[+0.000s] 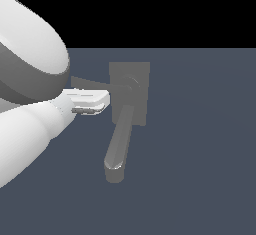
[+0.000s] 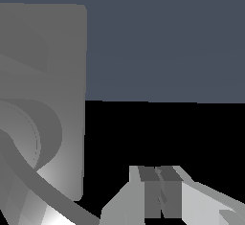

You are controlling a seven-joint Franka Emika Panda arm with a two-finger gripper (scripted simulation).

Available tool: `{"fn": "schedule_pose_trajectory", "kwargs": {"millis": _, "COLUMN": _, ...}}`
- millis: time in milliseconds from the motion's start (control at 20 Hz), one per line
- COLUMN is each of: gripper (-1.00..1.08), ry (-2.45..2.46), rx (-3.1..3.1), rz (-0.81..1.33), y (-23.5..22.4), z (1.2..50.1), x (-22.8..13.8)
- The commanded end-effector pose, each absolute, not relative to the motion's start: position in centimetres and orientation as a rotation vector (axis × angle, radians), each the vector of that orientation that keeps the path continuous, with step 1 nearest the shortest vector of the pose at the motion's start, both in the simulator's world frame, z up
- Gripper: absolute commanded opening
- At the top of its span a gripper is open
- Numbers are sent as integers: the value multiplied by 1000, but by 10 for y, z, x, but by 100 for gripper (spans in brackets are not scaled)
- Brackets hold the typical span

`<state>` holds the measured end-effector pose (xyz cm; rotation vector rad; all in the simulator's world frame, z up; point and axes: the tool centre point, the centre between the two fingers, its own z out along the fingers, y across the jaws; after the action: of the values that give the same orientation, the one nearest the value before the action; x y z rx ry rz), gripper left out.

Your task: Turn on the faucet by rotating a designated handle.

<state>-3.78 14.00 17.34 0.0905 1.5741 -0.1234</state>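
Gripper (image 1: 102, 103) sits at the faucet's (image 1: 129, 94) nine o'clock, fingers pressed together on nothing. We judge the handle (image 1: 81, 83) rigid, slick metal: push near its tip for leverage.

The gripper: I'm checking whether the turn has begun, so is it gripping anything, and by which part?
Nothing is held. In the wrist view the gripper has its fingers pressed together with nothing between them, beside the faucet, not on its handle.
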Motion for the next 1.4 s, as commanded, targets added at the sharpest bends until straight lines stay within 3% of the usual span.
{"fn": "schedule_pose_trajectory", "kwargs": {"millis": 0, "gripper": -100, "ry": 1575, "rx": 90, "rz": -123, "y": 139, "z": 176, "x": -38}}
{"fn": "schedule_pose_trajectory", "kwargs": {"millis": 1000, "gripper": -100, "ry": 1570, "rx": 89, "rz": -119, "y": 120, "z": 243, "x": -40}}
{"fn": "schedule_pose_trajectory", "kwargs": {"millis": 1350, "gripper": -100, "ry": 1580, "rx": 89, "rz": -123, "y": 108, "z": 246, "x": -43}}
